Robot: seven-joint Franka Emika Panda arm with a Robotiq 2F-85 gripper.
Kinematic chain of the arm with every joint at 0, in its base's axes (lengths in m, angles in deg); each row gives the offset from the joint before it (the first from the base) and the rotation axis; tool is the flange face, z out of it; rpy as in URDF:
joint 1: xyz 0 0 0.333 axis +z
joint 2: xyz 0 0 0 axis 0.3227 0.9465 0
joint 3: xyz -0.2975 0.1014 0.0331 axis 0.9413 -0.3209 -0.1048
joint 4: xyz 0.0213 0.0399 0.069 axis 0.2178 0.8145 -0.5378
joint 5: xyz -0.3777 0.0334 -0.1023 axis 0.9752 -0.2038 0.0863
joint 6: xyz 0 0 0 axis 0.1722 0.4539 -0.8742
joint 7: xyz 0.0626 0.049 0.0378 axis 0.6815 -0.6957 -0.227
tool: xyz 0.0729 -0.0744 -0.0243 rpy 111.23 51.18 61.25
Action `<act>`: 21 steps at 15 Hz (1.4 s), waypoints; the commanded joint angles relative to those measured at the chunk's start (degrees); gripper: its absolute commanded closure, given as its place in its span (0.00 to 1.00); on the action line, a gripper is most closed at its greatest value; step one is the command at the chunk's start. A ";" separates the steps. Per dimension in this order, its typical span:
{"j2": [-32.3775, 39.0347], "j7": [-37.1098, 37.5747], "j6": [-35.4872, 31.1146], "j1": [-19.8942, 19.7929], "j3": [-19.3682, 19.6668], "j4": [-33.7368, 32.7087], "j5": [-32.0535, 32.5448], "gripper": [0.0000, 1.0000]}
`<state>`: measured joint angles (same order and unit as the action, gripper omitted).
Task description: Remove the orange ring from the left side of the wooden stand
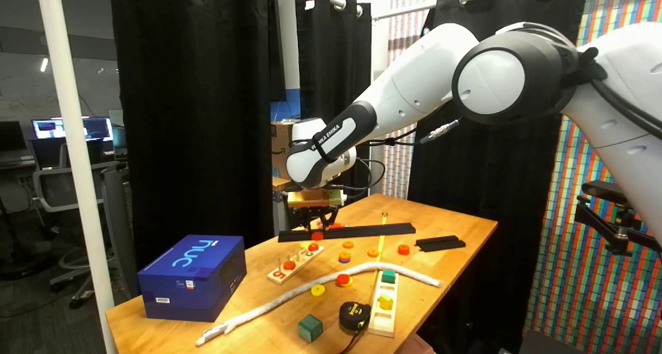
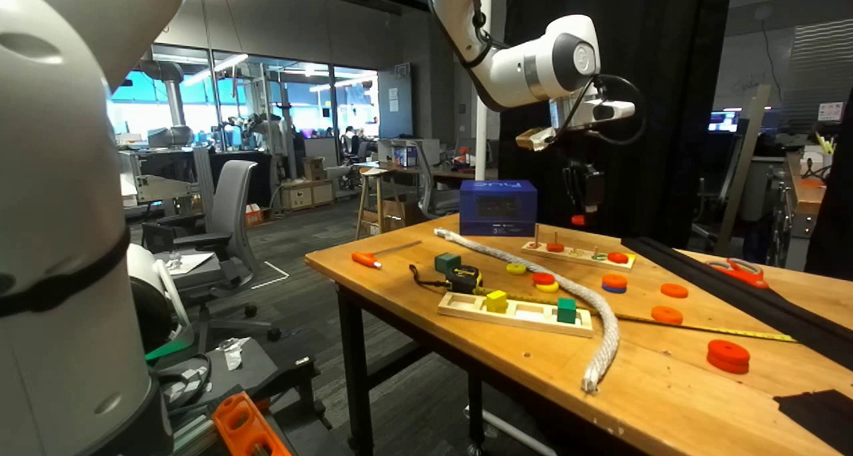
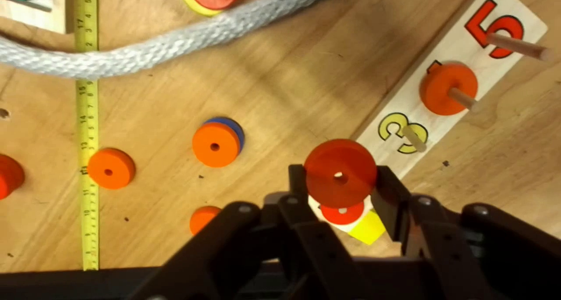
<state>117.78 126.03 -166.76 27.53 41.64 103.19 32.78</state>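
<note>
My gripper (image 1: 317,227) is shut on a red-orange ring (image 3: 340,155), holding it flat above the wooden stand's number-1 end; it also shows in both exterior views (image 1: 317,236) (image 2: 578,220). The pale wooden stand (image 3: 464,50) lies on the table with upright pegs and painted numbers; both exterior views show it (image 1: 303,259) (image 2: 580,253). An orange ring (image 3: 442,94) sits on the peg beside number 5, also in an exterior view (image 1: 288,265). A red ring (image 3: 342,215) is on the end peg, partly hidden beneath the held ring. The number-5 and number-3 pegs are bare.
A blue box (image 1: 181,276) stands near the stand. A white rope (image 1: 274,303) curves across the table. Loose orange rings (image 3: 111,168), a yellow tape strip (image 3: 89,203), a tape measure (image 1: 355,315), a block tray (image 2: 513,314) and black strips (image 1: 351,232) lie around.
</note>
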 commanded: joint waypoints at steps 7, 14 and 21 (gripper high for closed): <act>-1.21 -0.14 -0.12 -2.51 -1.15 6.16 -1.85 0.81; -0.59 -1.92 -3.77 -5.03 -3.76 8.41 -8.68 0.81; 0.70 -2.42 -5.11 -5.65 -3.91 9.22 -10.35 0.82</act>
<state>118.59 125.16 -170.23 22.66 38.32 111.69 24.02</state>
